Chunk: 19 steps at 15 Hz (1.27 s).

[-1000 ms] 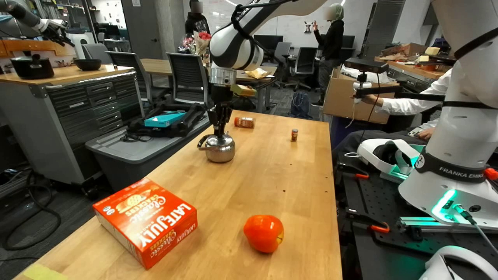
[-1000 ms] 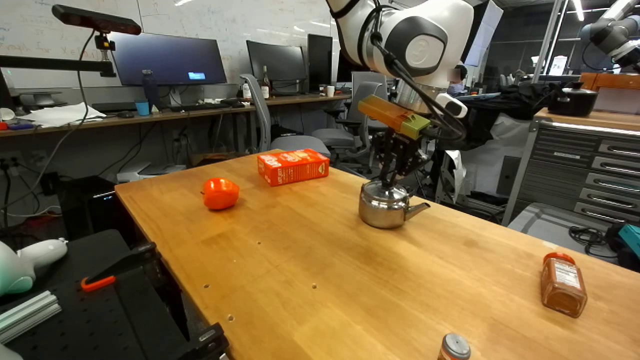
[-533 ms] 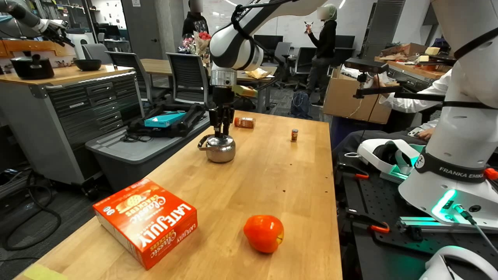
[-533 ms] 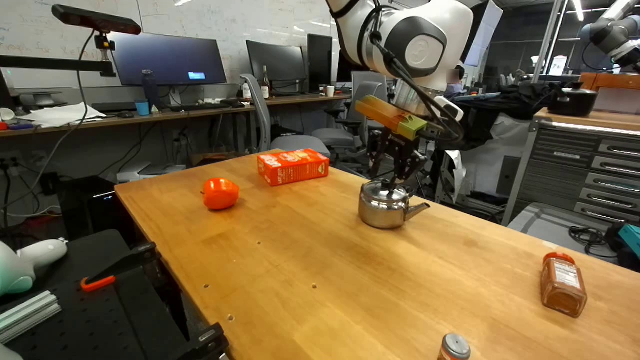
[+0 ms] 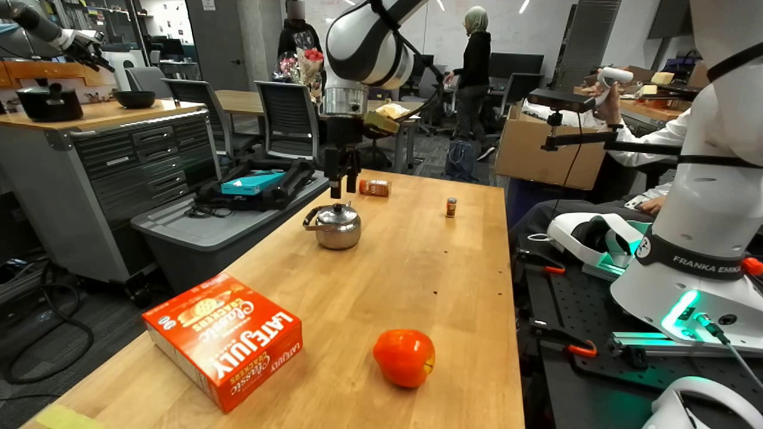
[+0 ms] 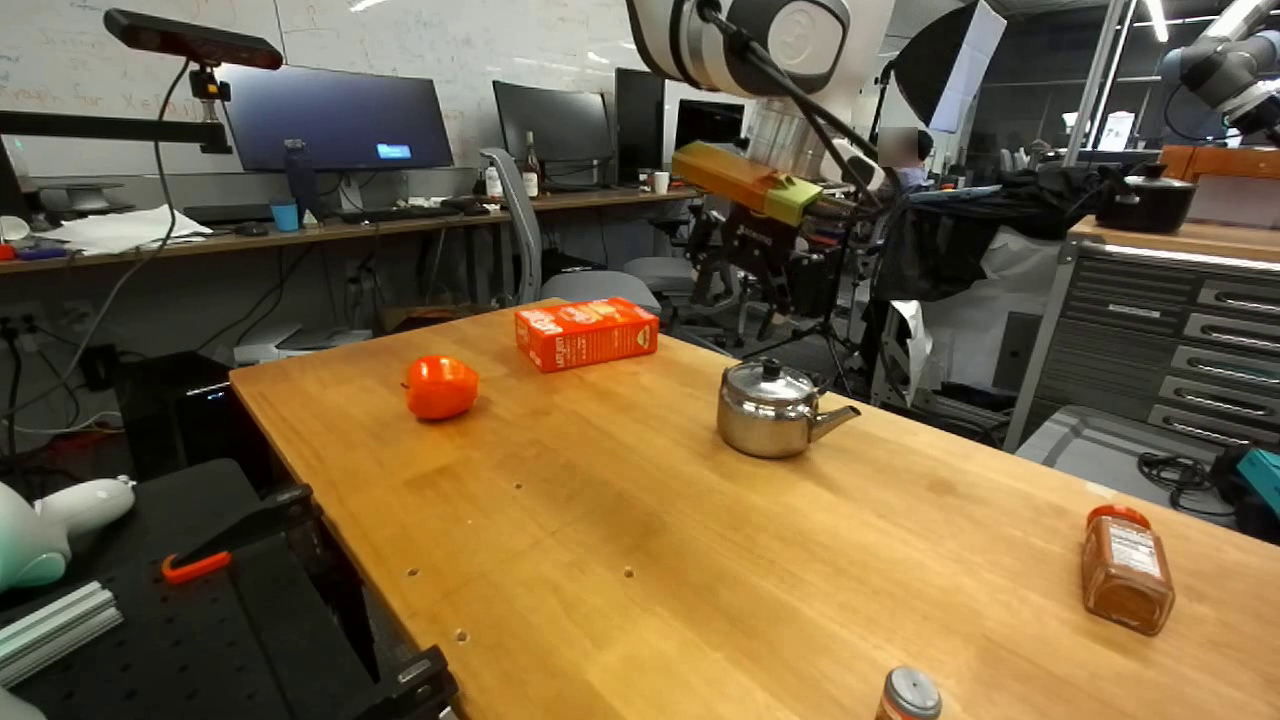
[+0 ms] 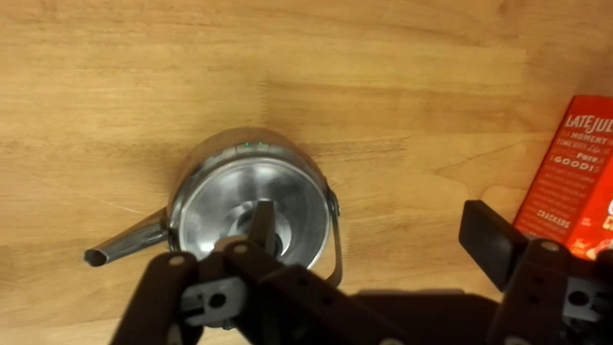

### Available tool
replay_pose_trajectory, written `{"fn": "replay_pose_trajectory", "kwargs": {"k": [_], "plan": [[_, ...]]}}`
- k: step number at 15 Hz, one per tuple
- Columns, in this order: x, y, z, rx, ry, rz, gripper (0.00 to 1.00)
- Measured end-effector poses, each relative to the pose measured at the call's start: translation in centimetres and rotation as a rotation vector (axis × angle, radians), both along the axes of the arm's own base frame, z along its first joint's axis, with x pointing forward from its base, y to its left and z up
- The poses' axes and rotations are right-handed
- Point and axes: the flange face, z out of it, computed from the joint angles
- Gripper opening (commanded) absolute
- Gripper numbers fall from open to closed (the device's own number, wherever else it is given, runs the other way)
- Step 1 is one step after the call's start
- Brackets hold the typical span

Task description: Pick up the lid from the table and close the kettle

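Note:
The kettle (image 5: 337, 237), small and shiny silver with a spout and a side handle, stands upright on the wooden table in both exterior views. Its lid (image 6: 750, 384), a silvery disc with a dark knob (image 6: 771, 368), rests on top over the mouth. Looking down in the wrist view, I see the lid (image 7: 306, 206) within the kettle's rim, its knob partly behind one finger. My gripper (image 7: 371, 225) is open, fingers wide apart and nothing between them. In an exterior view the gripper (image 5: 344, 190) hangs above the lid, apart from it.
A red cracker box (image 6: 588, 335) and a red-orange ball-like object (image 5: 405, 357) are on the table. A spice jar (image 6: 1126, 572) lies on its side, and a small bottle (image 5: 450, 207) stands near the table's edge.
My gripper was down at the lid's knob; it has opened, let go and risen clear, shifting slightly sideways. Lid and kettle have stayed in place.

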Motion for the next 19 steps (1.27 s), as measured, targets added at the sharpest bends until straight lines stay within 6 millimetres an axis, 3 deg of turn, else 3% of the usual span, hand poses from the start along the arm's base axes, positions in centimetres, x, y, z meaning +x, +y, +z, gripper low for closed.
{"fn": "replay_pose_trajectory", "kwargs": {"k": [12,16,19], "plan": [[-9.9,3.5,10.2,-0.186,-0.063,0.134,1.00],[-13.2,4.1,11.9,-0.203,-0.084,0.148,1.00],[-14.3,4.1,12.4,-0.206,-0.090,0.149,1.00]]}}
